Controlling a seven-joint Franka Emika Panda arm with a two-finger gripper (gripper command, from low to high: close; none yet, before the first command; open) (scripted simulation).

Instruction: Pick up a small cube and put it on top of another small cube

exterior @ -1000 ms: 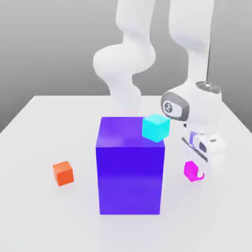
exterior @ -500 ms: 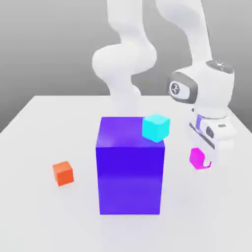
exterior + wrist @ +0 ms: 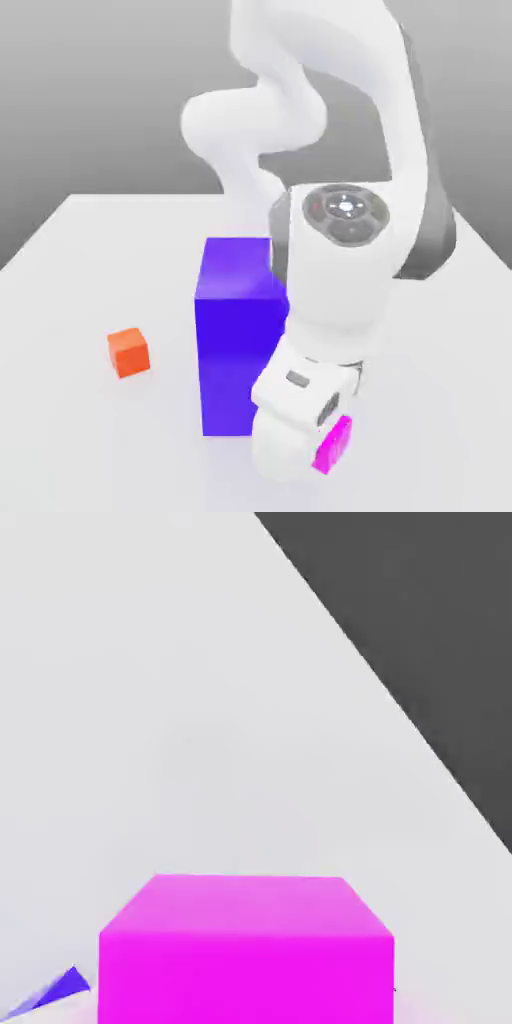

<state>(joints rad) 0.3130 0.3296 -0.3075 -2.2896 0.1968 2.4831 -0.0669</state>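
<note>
1. Low on the exterior view's right, the gripper (image 3: 325, 450) is clamped on the pink cube (image 3: 334, 445).
2. Just left of the arm stands the purple block (image 3: 232, 330).
3. Far left on the table (image 3: 80, 440) sits the orange cube (image 3: 128, 352).

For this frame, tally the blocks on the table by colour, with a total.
Magenta small cube, held at the gripper: 1
Orange cube: 1
Big purple block: 1
Total visible: 3
</note>
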